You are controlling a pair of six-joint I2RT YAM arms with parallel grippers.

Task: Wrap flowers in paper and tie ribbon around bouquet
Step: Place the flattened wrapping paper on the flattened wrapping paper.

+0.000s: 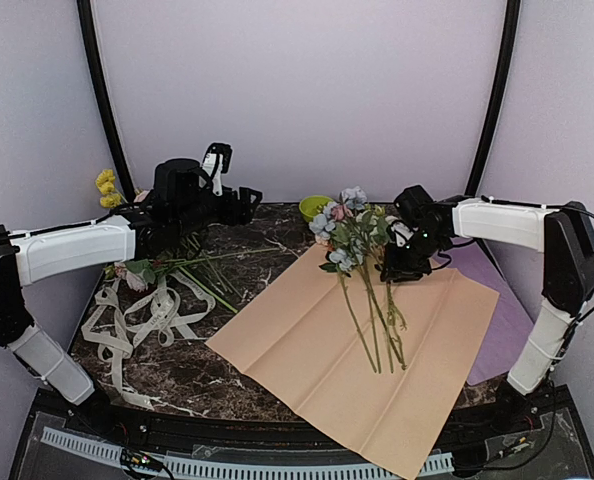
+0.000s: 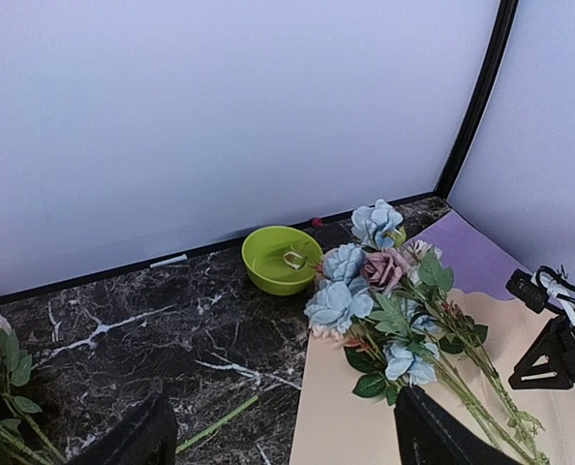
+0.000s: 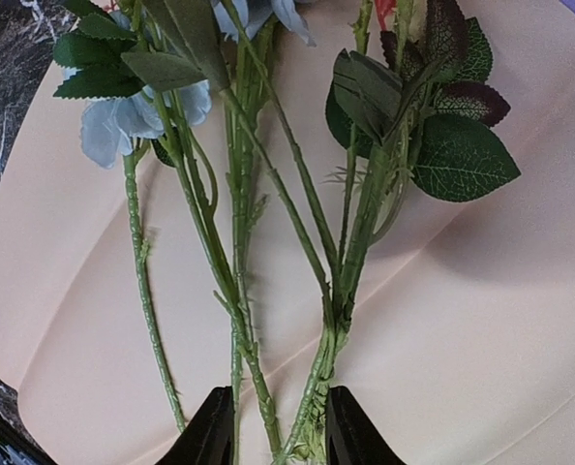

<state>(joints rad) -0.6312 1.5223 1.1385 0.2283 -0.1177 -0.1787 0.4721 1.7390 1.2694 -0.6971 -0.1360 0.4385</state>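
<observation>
Flowers (image 1: 352, 235) are lying on peach paper (image 1: 297, 350), right hand (image 3: 278, 412) narrowly parted astride stems (image 3: 237, 291), left hand (image 2: 283, 426) wide, empty; lifting off is risking snagging stems askew.

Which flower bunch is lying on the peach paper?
The blue-and-pink bunch beside the right gripper; its stems run down the peach paper. The other bunch lies on the marble table under the left arm.

We reach inward from both sides.
Our left gripper (image 2: 287, 441) hovers raised, jaws spread wide; our right gripper (image 3: 280, 436) points downward, jaws narrowly parted.
</observation>
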